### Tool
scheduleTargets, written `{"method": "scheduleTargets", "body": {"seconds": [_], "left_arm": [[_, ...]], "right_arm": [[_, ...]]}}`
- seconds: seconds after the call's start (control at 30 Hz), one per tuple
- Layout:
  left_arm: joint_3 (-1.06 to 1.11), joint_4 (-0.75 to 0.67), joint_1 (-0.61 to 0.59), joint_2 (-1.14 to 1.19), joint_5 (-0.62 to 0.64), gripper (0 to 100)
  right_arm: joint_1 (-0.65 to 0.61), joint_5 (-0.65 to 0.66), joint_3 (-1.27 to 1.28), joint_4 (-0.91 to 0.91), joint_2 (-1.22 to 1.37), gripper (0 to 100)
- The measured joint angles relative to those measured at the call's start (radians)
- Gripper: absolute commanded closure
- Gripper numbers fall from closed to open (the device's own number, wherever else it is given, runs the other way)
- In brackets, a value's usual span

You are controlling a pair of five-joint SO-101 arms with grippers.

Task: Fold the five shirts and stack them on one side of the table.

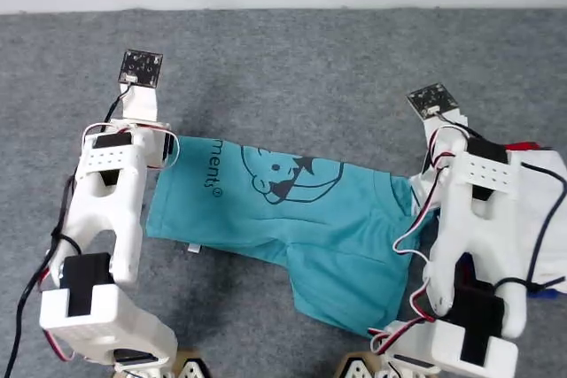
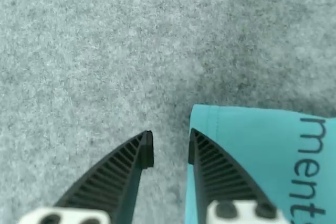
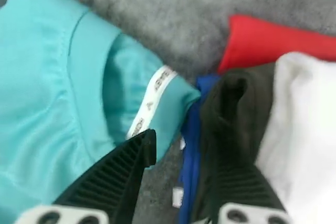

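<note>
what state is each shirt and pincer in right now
teal shirt: spread out on the table, not folded up
shirt pile: stacked, white on top
left pincer: open, at the teal hem corner
right pincer: open, at the teal collar

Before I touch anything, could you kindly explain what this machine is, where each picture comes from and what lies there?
These are two small white robot arms, the left arm and the right arm, each ending in a black ribbed pincer. The high picture looks down over the grey fuzzy table surface; the other two come from cameras on the wrists. A teal fabric shirt with a dark print lies spread between the arms. Beside the right arm lies a heap: a red shirt, a blue shirt, a dark shirt and a white shirt. The left pincer is open over the teal shirt's corner, the right pincer open by its collar; neither holds anything.
</note>
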Motion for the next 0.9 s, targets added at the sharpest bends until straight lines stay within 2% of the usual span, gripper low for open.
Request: {"method": "scheduleTargets", "body": {"seconds": [0.13,0.33,0.5,0.7,0.9], "left_arm": [[-0.012,0.080,0.026,0.000,0.000,88],[-0.127,0.358,0.163,0.000,0.000,88],[-0.172,0.494,0.244,0.000,-0.002,88],[-0.141,0.494,0.278,0.000,-0.002,88],[0.037,0.298,0.285,0.000,-0.002,88]], "right_arm": [[0.003,0.000,-0.112,0.180,-0.005,80.5],[-0.008,0.003,-0.216,0.413,-0.094,80.5],[-0.109,0.144,-0.133,0.496,-0.236,80.5],[-0.218,0.331,0.101,0.508,-0.494,80.5],[-0.440,0.394,0.394,0.509,-0.796,81.5]]}}
